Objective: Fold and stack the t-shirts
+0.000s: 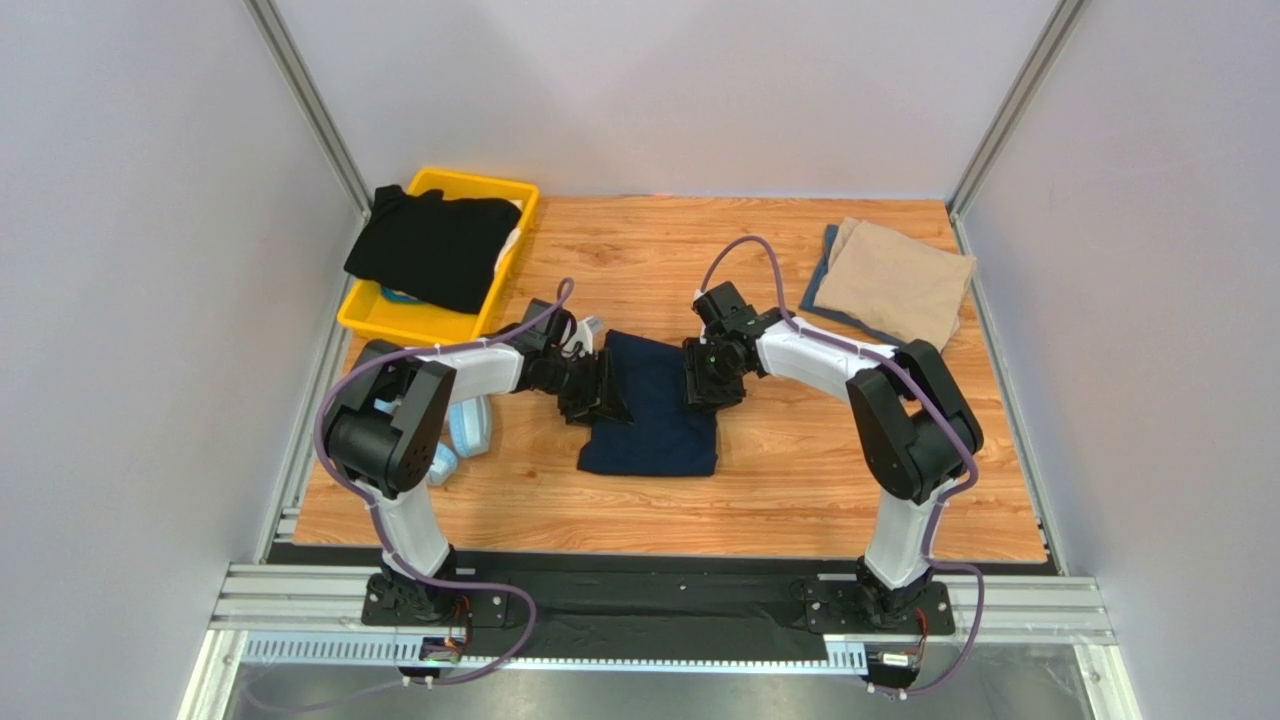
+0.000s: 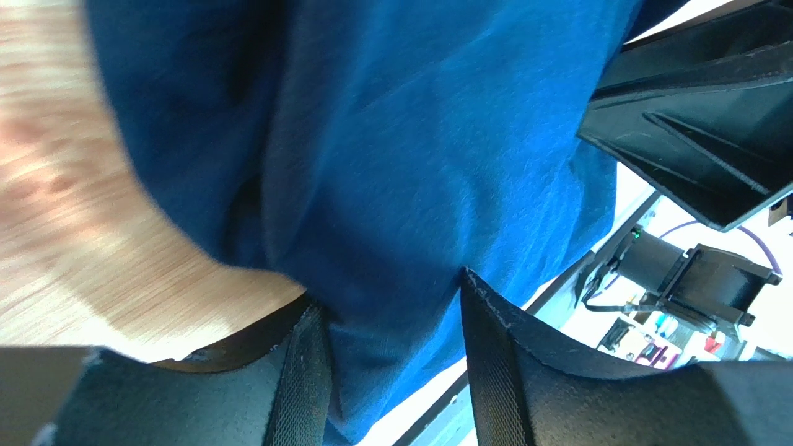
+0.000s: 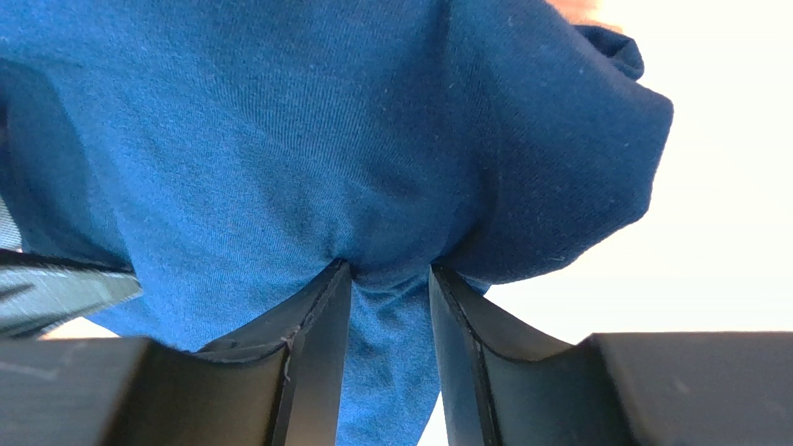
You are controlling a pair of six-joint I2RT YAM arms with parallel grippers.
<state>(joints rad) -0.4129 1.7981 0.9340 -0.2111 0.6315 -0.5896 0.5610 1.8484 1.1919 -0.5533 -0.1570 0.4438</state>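
A dark navy t-shirt (image 1: 654, 408) lies part folded at the table's middle. My left gripper (image 1: 598, 384) is part open around its left edge; the cloth (image 2: 400, 186) fills the left wrist view and runs between the fingers (image 2: 302, 372). My right gripper (image 1: 712, 375) is part open at its right edge; the cloth (image 3: 326, 139) bunches between the fingers (image 3: 326, 316) in the right wrist view. A folded tan t-shirt (image 1: 899, 281) lies on another navy cloth at the back right. A black t-shirt (image 1: 436, 245) lies over the yellow bin (image 1: 394, 318).
The yellow bin stands at the back left of the wooden table (image 1: 812, 465). Light blue headphones (image 1: 469, 428) lie by the left arm. Metal frame posts stand at both back corners.
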